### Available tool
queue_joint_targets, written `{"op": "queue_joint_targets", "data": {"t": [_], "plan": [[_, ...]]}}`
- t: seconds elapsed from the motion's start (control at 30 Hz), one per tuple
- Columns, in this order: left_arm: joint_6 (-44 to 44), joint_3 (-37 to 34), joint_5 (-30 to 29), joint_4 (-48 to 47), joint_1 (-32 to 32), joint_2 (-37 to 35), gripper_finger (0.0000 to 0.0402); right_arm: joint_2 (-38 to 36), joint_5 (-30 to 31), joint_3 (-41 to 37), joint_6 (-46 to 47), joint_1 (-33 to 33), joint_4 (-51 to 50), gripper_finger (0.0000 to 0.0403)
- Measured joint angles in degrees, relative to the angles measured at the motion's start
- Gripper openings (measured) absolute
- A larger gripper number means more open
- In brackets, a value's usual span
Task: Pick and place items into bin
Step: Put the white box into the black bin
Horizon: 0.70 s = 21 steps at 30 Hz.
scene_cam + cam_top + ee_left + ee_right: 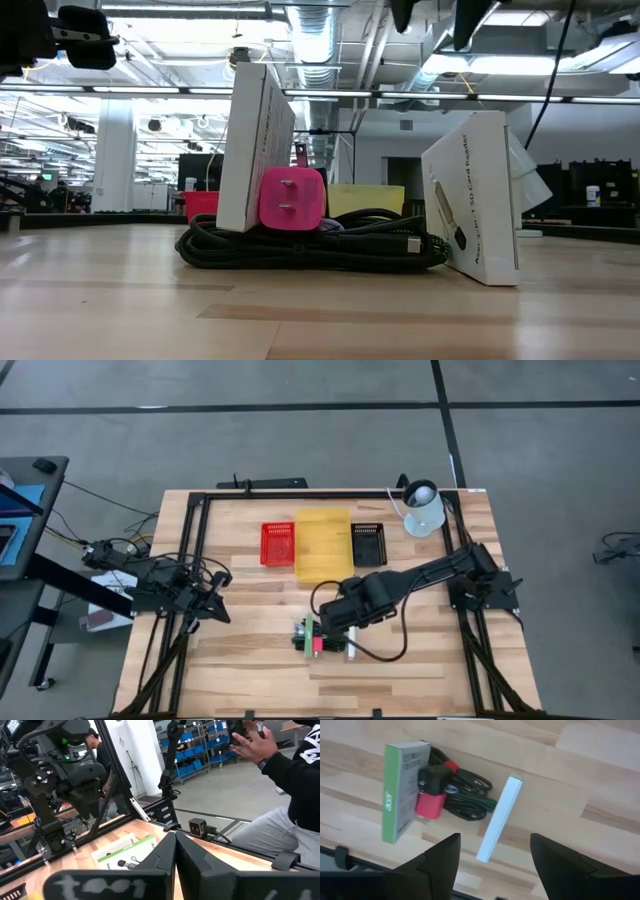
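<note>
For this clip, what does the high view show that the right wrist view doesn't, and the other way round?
Only the high view shows the red bin, yellow bin and black bin, the white lamp, and the left gripper, shut, waiting at the table's left edge. Only the right wrist view clearly shows the black plug on the pink adapter. Both show the green-edged box, black cords and white box.

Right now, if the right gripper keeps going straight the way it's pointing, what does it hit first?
Probably the white box standing on edge, which sits nearly centred ahead of the right gripper with its jaws open. The coiled black cords lie just beside it; depth is hard to judge.
</note>
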Motion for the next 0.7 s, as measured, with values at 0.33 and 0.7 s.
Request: {"op": "queue_joint_targets", "data": {"t": [0.33, 0.7], "plan": [[0.0, 0.0, -0.07, -0.02, 0.0, 0.0, 0.0, 1.27, -0.76, 0.11, 0.47, 0.0, 1.07, 0.0235], [0.0, 0.0, -0.09, -0.04, -0.02, -0.02, 0.0, 2.88, -2.03, -0.07, 0.56, 0.42, 1.92, 0.0235]]}}
